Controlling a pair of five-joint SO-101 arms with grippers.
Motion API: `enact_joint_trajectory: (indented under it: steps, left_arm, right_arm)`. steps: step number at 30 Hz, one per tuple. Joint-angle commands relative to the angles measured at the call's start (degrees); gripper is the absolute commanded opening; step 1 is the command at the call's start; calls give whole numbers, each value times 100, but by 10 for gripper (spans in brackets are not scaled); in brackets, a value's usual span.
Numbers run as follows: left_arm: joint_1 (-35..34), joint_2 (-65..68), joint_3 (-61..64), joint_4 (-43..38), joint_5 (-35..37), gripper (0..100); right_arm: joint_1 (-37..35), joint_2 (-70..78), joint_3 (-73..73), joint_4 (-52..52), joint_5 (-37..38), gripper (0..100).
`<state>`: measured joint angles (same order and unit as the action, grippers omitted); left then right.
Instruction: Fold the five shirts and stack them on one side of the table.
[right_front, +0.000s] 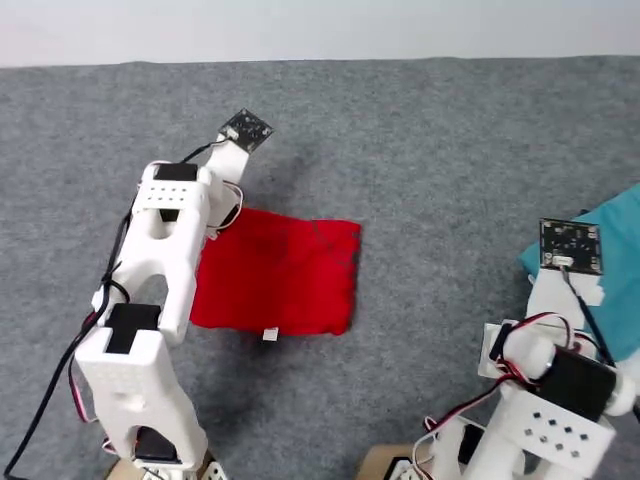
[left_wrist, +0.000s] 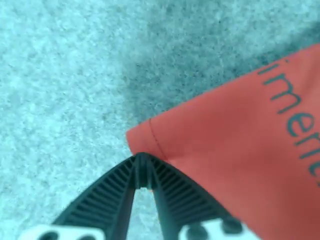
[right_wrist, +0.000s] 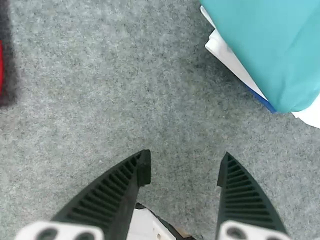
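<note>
At one corner of the red shirt (left_wrist: 225, 150), your left gripper (left_wrist: 143, 166) was clenched. Its ribbed jaws met just above the hemmed tip, with no cloth between them. The rest of the shirt lay as a rough rectangle in the middle of the table, beside the left arm (right_front: 160, 260).

Your right gripper (right_wrist: 185, 167) was released, jaws spread over bare mat. It sat near the stack (right_wrist: 265, 50) at the table's right edge, which had a teal shirt on top.

You appeared to be mid-fold on the red shirt. The next move likely called for gripping that corner and carrying it across to the opposite edge, with the grip firm and the cloth low so it did not bunch.

The left wrist view showed the shut jaw tips, which the arm covered from above, and some dark lettering. The high view gave most of the shirt's outline and a small white tag (right_front: 269, 334) at its near edge. The right wrist view showed white and blue layers under the teal.
</note>
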<state>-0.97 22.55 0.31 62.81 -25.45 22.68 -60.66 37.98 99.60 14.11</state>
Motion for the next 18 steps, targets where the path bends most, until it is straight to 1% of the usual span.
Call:
enact_joint_trajectory:
  steps: [1, 6, 12, 18]
  left_arm:
    - [-44, -62, -435, 273, 26, 3]
    - [114, 18, -444, 246, 35, 3]
    - [290, 501, -374, -352, 44, 3]
    - [97, 844, -971, 0, 44, 3]
  right_arm:
    - [-57, -4, -35, -48, 44, 232]
    - [-57, -4, -35, -48, 44, 232]
    - [-57, -4, -35, -48, 44, 232]
    - [-57, -4, -35, -48, 44, 232]
